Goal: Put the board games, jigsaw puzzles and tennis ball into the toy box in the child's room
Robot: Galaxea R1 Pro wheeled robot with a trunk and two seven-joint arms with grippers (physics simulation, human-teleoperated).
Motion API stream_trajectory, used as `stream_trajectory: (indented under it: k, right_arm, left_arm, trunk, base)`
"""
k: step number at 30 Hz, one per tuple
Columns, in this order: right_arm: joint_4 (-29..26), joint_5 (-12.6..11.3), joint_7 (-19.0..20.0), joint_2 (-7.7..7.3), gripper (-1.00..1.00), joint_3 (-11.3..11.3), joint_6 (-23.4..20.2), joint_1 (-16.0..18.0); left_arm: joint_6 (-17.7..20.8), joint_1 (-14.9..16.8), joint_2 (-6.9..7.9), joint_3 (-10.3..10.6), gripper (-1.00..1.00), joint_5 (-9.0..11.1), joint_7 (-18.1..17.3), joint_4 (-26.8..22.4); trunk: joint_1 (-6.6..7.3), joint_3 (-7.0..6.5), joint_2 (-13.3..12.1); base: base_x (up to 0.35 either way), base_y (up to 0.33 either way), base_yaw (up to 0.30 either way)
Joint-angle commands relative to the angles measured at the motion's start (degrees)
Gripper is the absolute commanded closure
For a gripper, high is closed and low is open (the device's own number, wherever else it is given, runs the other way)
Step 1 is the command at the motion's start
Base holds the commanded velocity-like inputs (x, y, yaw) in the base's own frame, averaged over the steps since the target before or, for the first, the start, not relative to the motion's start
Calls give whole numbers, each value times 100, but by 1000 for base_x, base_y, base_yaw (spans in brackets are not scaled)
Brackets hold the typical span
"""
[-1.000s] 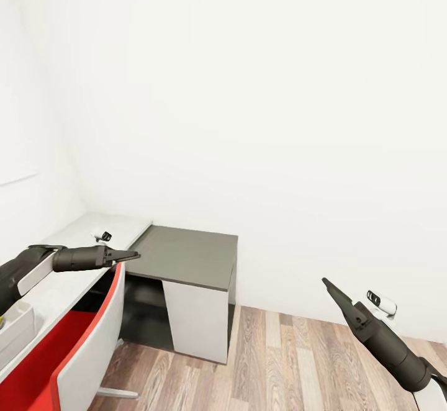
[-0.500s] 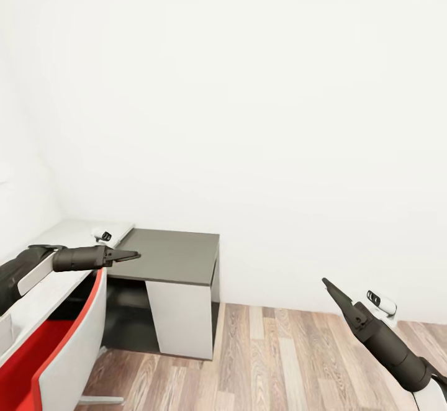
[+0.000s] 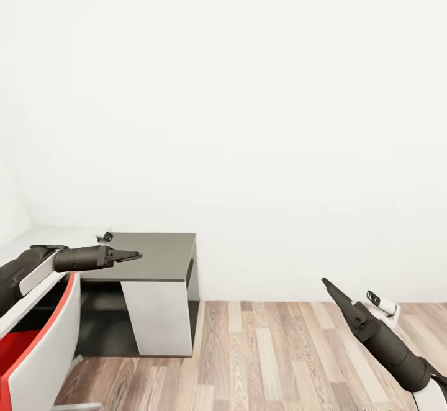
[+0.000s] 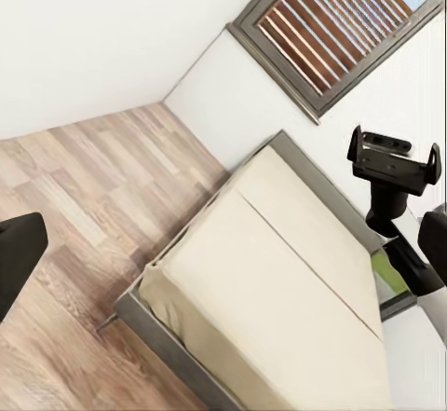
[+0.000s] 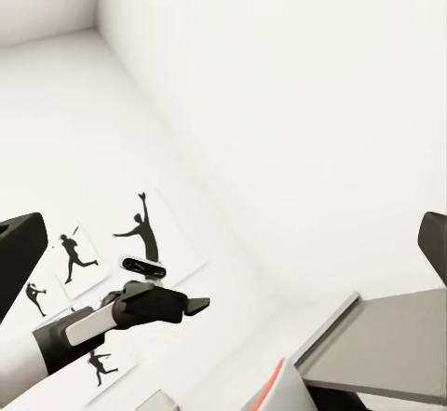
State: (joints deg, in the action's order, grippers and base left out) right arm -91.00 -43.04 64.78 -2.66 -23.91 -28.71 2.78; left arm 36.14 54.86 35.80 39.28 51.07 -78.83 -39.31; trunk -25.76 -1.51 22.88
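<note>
grey shelf unit (image 3: 149, 256) shifted left, camera turned

I see a child's bedroom in a home. There is a bed (image 4: 279, 280), a wood floor (image 3: 298, 355) and baseball player pictures (image 5: 140, 229).

Dark grey shelf unit (image 3: 155, 256) against white wall; red-and-white chair (image 3: 37, 349) beside it; wood floor (image 3: 279, 361).

Bright, even, shadow-poor render light washes the plain white wall (image 3: 261, 88) nearly featureless; everything stays sharp, without glare.
</note>
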Motion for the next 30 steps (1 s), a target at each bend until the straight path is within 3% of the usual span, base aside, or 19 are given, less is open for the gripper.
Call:
stream_trajectory:
  k: [1,13,17,20,22,25,28,30]
  right_arm:
    - [3,-29,8,1,-100,0,-49,3]
    - [11,-1,-82,31,-100,14,-44,3]
    - [12,338,-471,72,-100,41,-40,3]
    - [9,765,-1006,99,-100,56,-41,5]
    - [9,1033,-1497,142,-100,138,-46,12]
    - [63,1270,-2470,198,-100,483,-69,36]
    - [491,1321,-3733,174,-100,912,-108,205]
    - [747,1347,-4184,199,-100,1032,-125,329]
  left_arm:
    - [60,7,7,36,-100,41,-9,-1]
    - [77,7,-17,46,-100,13,38,0]
    - [84,7,-101,53,-100,1,163,1]
    - [85,6,-278,59,-100,0,578,49]
    - [87,2,-455,57,-100,0,1174,173]
    - [73,3,-775,42,-100,3,2485,522]
    - [-141,0,-1312,45,-100,0,3905,1136]
    - [-277,-3,-1563,58,-100,-2,4421,1516]
  trunk:
    - [-2,-5,4]
    - [-2,-86,4]
    - [-2,-92,4]
    - [-2,-93,4]
    - [-2,-94,4]
    - [-2,-94,4]
    - [-2,-94,4]
    - [-2,-94,4]
  base:
    - [-56,-58,-201]
    - [-11,63,-177]
    - [0,20,-33]
    - [0,6,-10]
    - [0,3,-5]
    - [0,1,-2]
    - [0,0,0]
    - [0,0,0]
